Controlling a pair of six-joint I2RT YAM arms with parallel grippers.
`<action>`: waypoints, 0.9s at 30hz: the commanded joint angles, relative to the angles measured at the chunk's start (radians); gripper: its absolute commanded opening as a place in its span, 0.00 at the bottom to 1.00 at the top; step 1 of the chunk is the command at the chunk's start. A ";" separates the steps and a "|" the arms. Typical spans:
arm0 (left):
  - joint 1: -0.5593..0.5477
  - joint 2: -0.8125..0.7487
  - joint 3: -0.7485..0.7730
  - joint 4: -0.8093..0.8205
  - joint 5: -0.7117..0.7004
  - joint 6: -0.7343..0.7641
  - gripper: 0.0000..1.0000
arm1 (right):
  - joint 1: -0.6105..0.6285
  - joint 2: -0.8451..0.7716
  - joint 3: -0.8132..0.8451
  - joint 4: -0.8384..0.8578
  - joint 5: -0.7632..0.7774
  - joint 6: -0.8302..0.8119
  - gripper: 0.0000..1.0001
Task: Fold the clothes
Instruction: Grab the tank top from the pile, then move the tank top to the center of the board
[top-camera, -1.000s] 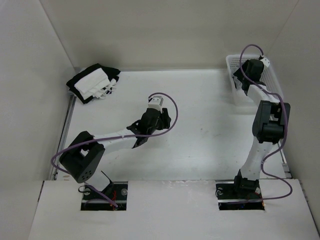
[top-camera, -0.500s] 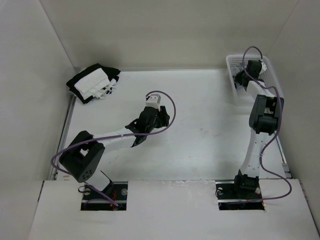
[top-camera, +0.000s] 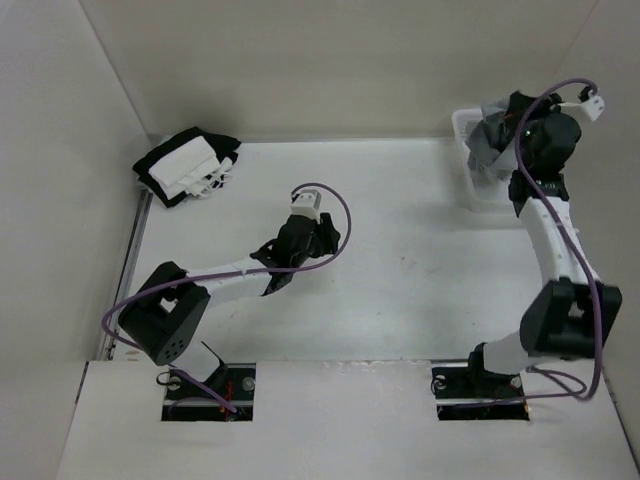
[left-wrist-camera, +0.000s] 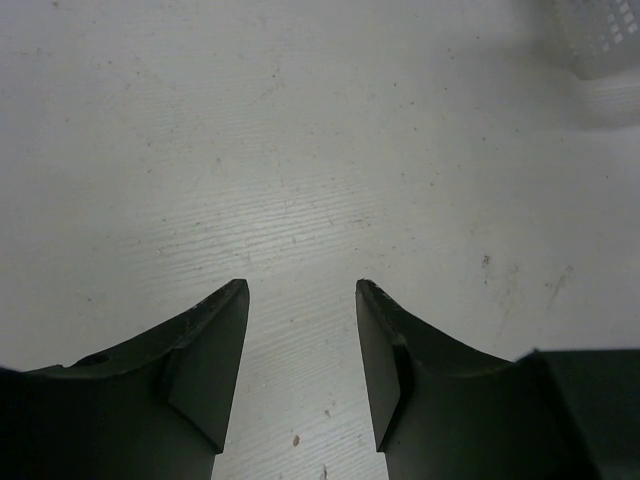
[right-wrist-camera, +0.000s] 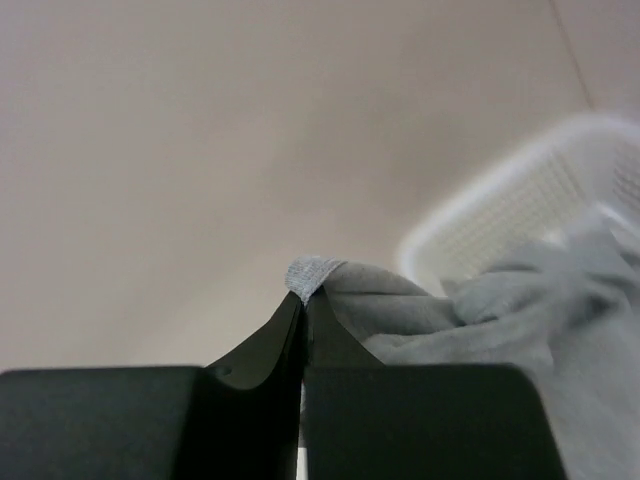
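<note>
Top external view: we see the folding has hardly begun. The grey garment (top-camera: 483, 150) is bunched at the white mesh basket (top-camera: 470, 195) in the far right corner of the tabletop (top-camera: 400, 290). None of it lies flat and no fold is made. We judge that it has yet to be carried out, spread and folded. A folded black-and-white bundle (top-camera: 185, 165) sits in the far left corner, well apart.

From its base, the right arm stretches far forward along the right edge, with its wrist raised over the basket. In the right wrist view we see the right claw (right-wrist-camera: 303, 305) fully closed, pinching a small ridge of the grey fabric between its tips. The rest of the garment hangs down toward the basket.

The left arm reaches low toward the middle of the tabletop. In the left wrist view, the left claw (left-wrist-camera: 300, 290) hovers over bare surface, jaws well apart, holding nothing.
</note>
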 joint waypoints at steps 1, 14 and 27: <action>0.017 -0.074 -0.033 0.056 -0.009 -0.020 0.45 | 0.108 -0.278 -0.035 0.144 -0.031 -0.076 0.00; 0.197 -0.422 -0.161 0.014 -0.025 -0.158 0.45 | 0.768 -0.629 0.133 -0.036 -0.053 -0.323 0.01; 0.298 -0.548 -0.233 -0.183 -0.038 -0.166 0.45 | 0.779 0.270 0.334 0.020 -0.101 -0.211 0.04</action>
